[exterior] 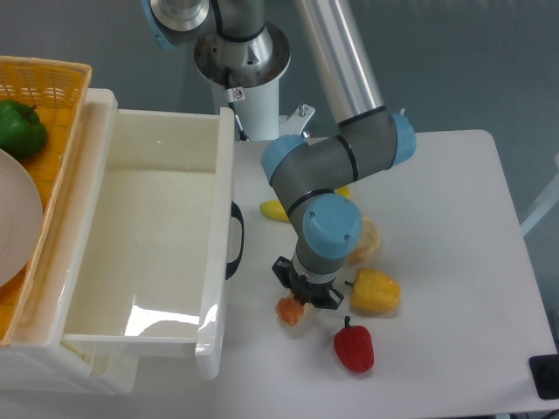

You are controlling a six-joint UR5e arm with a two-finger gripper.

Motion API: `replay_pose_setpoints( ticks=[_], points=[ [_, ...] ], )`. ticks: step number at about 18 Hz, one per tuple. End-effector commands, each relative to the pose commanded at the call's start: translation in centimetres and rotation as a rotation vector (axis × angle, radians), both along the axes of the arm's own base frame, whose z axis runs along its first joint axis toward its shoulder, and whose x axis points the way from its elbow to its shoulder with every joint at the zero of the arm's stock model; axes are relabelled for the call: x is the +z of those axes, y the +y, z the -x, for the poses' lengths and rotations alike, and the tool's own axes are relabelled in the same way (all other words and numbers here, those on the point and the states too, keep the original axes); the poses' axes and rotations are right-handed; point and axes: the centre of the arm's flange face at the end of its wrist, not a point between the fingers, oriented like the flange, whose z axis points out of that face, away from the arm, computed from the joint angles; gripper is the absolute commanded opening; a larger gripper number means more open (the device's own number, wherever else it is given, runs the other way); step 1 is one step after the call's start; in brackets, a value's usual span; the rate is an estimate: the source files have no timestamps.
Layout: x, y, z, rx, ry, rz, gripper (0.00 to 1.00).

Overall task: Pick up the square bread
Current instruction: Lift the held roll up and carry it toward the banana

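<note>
- Gripper [306,297] points straight down over the table [454,262], its jaws closed on the square bread [289,309] — a small orange piece that shows almost whole to the lower left of the fingers.
- Held that way, from above, the bread can probably be raised straight up; whether it is clear of the table or resting on it cannot be told from this overhead view.
- Yellow pepper [376,291] lies just to the right of the gripper, and the red pepper [354,346] sits near, below and to the right — both apart from the bread, so neither should snag a vertical lift.
- Pale round bun [367,244] is partly covered by the arm's wrist, and a yellow piece [273,210] shows behind the arm's elbow.
- White drawer [148,236] stands open to the left, its black handle [235,240] near the gripper; an orange basket [52,96] beyond holds a green pepper [21,127] and a plate [16,223].
</note>
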Motion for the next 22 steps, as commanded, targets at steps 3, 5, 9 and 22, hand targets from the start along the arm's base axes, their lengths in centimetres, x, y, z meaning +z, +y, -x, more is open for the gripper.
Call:
replay_pose_setpoints(
  ticks=[3, 5, 9, 22],
  points=[
    [3.2, -0.7, 0.6, 0.006, 0.038, -0.029, 0.0],
    [4.8, -1.5, 1.2, 0.023, 0.034, -0.039, 0.0],
    [7.1, -2.5, 0.0, -0.046, 0.009, -0.043, 0.0],
    [11.8, -8.5, -0.1, -0.162, -0.052, -0.022, 0.0]
  ],
)
